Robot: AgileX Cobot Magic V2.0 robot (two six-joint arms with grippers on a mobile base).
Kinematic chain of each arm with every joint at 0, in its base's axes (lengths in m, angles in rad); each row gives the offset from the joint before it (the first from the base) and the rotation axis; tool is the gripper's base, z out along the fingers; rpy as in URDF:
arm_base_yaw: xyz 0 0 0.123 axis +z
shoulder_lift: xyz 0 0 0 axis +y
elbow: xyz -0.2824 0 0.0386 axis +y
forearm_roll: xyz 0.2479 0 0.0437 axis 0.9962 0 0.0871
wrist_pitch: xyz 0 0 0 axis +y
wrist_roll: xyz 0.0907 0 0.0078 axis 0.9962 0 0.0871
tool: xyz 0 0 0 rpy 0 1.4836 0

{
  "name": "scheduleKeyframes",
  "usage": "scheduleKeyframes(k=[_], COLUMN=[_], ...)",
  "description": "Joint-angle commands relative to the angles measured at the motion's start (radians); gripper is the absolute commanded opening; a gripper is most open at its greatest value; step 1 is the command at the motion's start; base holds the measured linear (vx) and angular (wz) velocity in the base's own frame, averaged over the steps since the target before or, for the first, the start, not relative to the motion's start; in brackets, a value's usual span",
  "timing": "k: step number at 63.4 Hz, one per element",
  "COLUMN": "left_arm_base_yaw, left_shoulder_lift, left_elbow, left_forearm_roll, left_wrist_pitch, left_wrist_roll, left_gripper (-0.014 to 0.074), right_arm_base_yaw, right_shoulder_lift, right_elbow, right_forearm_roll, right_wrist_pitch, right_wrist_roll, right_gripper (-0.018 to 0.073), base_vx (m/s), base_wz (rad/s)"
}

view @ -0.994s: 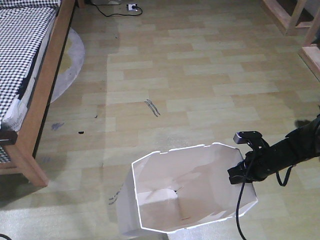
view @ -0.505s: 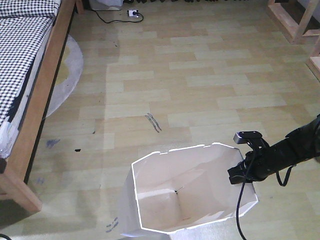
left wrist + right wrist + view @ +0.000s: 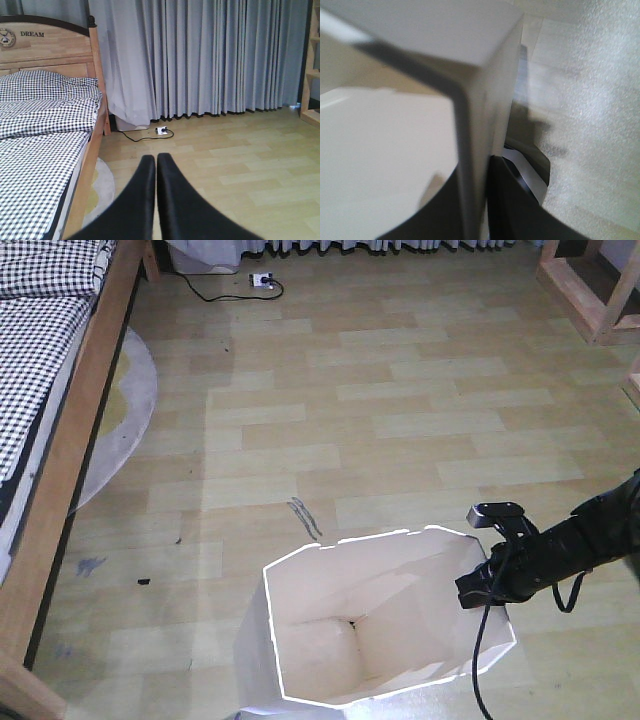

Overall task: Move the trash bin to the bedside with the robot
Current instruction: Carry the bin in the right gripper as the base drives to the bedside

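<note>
The white trash bin (image 3: 330, 640) is held up above the wood floor at the bottom centre of the front view, cream inside, empty. My right gripper (image 3: 482, 590) is shut on the bin's right rim wall. In the right wrist view the thin wall (image 3: 472, 150) runs between the two black fingers (image 3: 507, 200). The bed (image 3: 45, 390), with wooden frame and checkered bedding, lies along the left edge, apart from the bin. It also shows in the left wrist view (image 3: 45, 145). My left gripper (image 3: 156, 162) is shut and empty, pointing level towards the curtains.
A round grey rug (image 3: 125, 410) lies partly under the bed. A white power strip with a black cable (image 3: 262, 281) lies by the grey curtains (image 3: 210, 55). Wooden furniture legs (image 3: 590, 290) stand at the far right.
The whole view has moved forward over the floor. The bed's near corner has slid out of the lower left, and the bin has kept its place in the frame, held in my right gripper.
</note>
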Motion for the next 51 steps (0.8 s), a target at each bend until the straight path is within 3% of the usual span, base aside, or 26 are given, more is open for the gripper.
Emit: scheduleKeyframes(k=[1, 51], left_arm_base_yaw=[-0.006, -0.006], left_shoulder_lift=[-0.014, -0.014], left_elbow=[0.012, 0.012], left_forearm_roll=[-0.009, -0.009], left_wrist_pitch=[-0.074, -0.074], left_wrist_roll=[-0.014, -0.014], left_gripper=[-0.0006, -0.0006], right_arm_base_yaw=[-0.004, -0.004], right_shoulder_lift=[-0.071, -0.071], right_elbow=[-0.009, -0.009], right_forearm_roll=[0.060, 0.060], right_wrist_pitch=[0.202, 0.206], right_wrist_roll=[-0.001, -0.001], right_gripper=[-0.0005, -0.0005], base_vx=[0.28, 0.28], base_wz=[0.00, -0.01])
